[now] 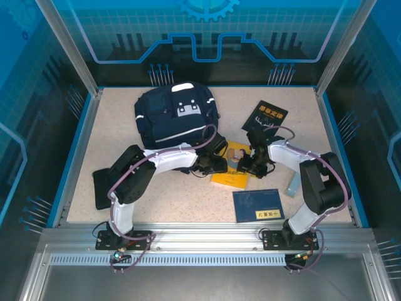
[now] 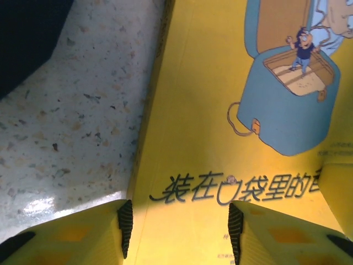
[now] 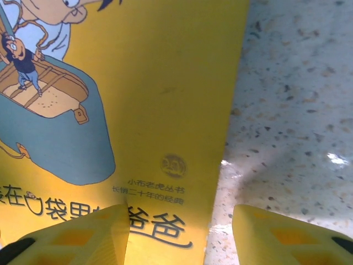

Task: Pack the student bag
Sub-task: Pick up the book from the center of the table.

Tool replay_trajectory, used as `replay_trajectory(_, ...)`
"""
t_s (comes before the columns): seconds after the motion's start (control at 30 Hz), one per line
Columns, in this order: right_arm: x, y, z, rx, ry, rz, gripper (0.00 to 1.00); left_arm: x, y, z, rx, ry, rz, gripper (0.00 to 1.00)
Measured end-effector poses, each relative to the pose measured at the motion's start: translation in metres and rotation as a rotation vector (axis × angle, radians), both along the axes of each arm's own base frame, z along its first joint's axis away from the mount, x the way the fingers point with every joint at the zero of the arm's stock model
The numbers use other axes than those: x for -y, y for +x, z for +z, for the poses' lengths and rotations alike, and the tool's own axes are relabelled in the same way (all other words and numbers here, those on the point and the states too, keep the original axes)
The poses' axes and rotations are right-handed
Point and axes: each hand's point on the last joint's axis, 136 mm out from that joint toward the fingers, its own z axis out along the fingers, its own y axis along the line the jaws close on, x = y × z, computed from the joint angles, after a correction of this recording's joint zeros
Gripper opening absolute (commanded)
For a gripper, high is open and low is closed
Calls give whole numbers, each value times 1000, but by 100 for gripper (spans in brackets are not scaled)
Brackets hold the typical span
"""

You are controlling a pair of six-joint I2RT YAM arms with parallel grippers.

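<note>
Left tool (image 2: 179,231): jaws about half open, gripping nothing. Its 2 yellow fingers (image 2: 83,237) hang low over the left edge of the yellow book (image 2: 209,138), 1 finger over the bare desk (image 2: 71,121), the other over the cover. Whether the fingers touch the book, cannot tell.

Right tool (image 3: 179,232): also about half open, nothing held. Its fingers (image 3: 276,237) straddle the book's right edge, 1 over the cover and 1 over the speckled desk.

From the top view, the 2 tools face each other across the yellow book at desk centre, left tool on its left side, right tool on its right. The book lies flat, cover up, showing a cartoon figure in a blue case and dark Chinese lettering.

The student bag (image 1: 172,119) lies flat on the far-left half of the desk, just beyond the left arm, white patch toward the far edge. Its near-right corner is near the yellow book, not touching it.

A black book (image 1: 264,118) with yellow lettering lies far right, beyond the right tool. A blue book (image 1: 258,205) lies near the front edge, just in front of the yellow book. A flat black item (image 1: 101,188) sits front left, partly under the left arm. A slim pale grey item (image 1: 293,183) lies beside the right arm.
</note>
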Motion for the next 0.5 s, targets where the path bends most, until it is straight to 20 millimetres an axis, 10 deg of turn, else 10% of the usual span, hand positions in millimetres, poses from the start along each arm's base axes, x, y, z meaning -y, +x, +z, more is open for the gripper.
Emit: replay_trajectory(0.5,-3,0,-1,-18,38,13,39,-2,3,-13,-70,124,-44,36)
